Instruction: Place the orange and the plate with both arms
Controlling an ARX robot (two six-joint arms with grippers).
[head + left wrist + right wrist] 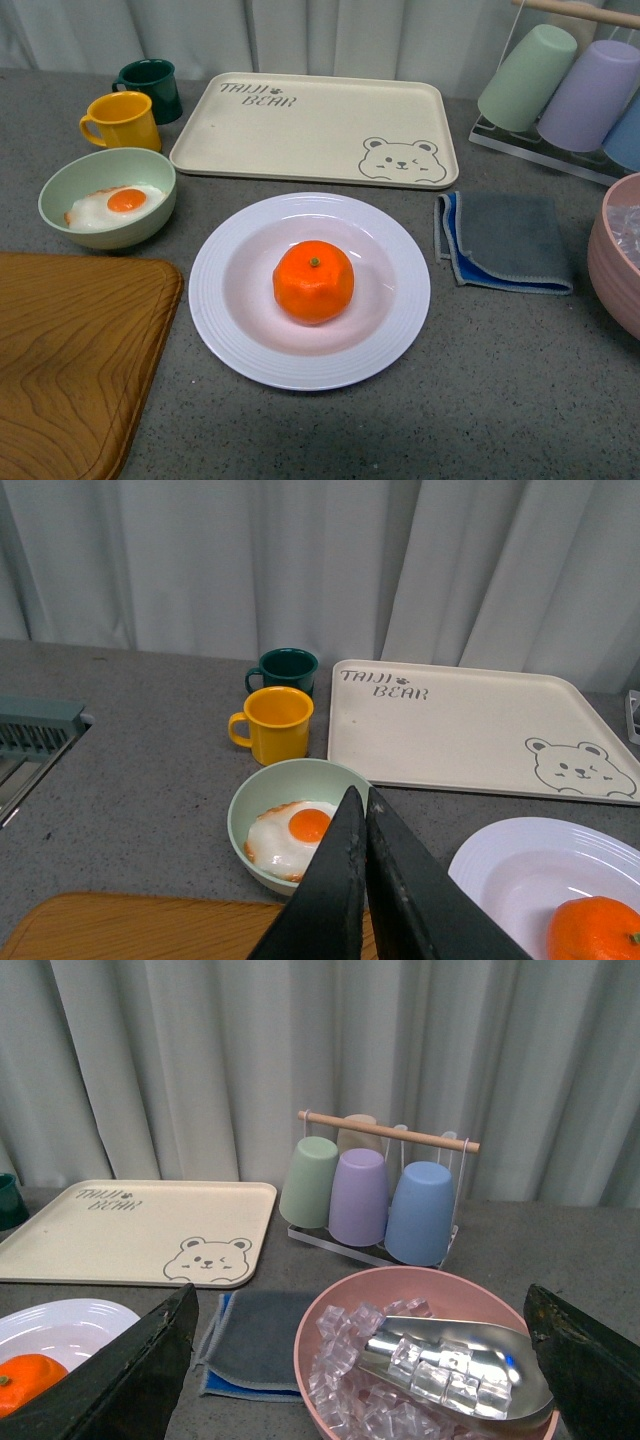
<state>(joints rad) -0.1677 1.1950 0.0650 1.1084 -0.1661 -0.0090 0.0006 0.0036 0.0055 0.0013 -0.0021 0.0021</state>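
Bright orange mandarin (313, 281) sat centred in round white ridged plate (215, 300); left hand (361, 796) closed empty, right hand (358, 1300) open.

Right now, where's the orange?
Front view, centre: the orange sits in the plate, bear tray behind it, green bowl to its left.

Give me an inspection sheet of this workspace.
Surface: grey speckled table.
Job's things: orange sits in the middle of the white plate.
Clutter: green bowl with fried egg, yellow mug, dark green mug, bear tray, wooden board, folded cloth, pink bowl of ice with scoop, rack of cups.
Hands: left hand shut, empty; right hand open, empty.
Cables: nothing seen.
Surroundings: pale curtain behind.
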